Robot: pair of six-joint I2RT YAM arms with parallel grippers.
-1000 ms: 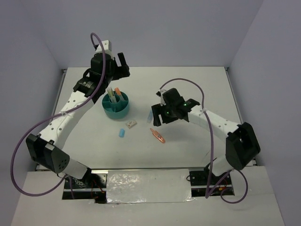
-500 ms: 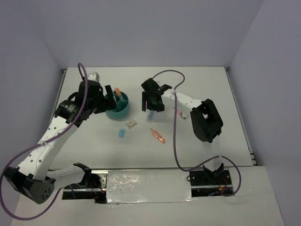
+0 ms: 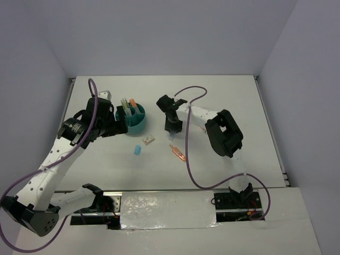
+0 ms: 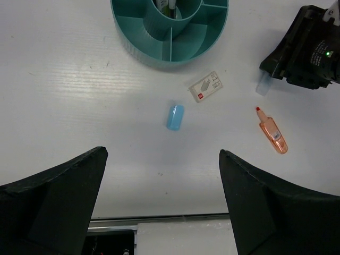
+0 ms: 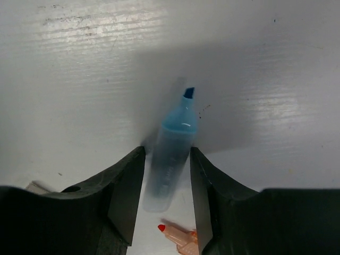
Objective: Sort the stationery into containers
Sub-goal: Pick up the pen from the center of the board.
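Note:
The blue marker (image 5: 172, 159) lies on the white table. My right gripper (image 5: 166, 151) is low over it and open, with a finger close on each side of the barrel; in the top view that gripper (image 3: 172, 127) is right of the teal organizer (image 3: 131, 121). Pens and an orange marker (image 3: 132, 102) stand in the organizer. A blue eraser (image 4: 175, 117), a whitish-tan piece (image 4: 206, 86) and an orange marker (image 4: 273, 133) lie loose in front of it. My left gripper (image 4: 162, 154) hangs wide open and holds nothing, just left of the organizer (image 4: 170, 32).
The right arm's purple cable (image 3: 187, 143) loops across the table beside the orange marker (image 3: 178, 152). The table's near edge with its metal rail (image 4: 159, 218) lies well in front of my left gripper. Grey walls close in the back and both sides.
My right arm swung left and came down over the blue marker, and its jaws narrowed around it. My left arm moved from behind the organizer to its left side.

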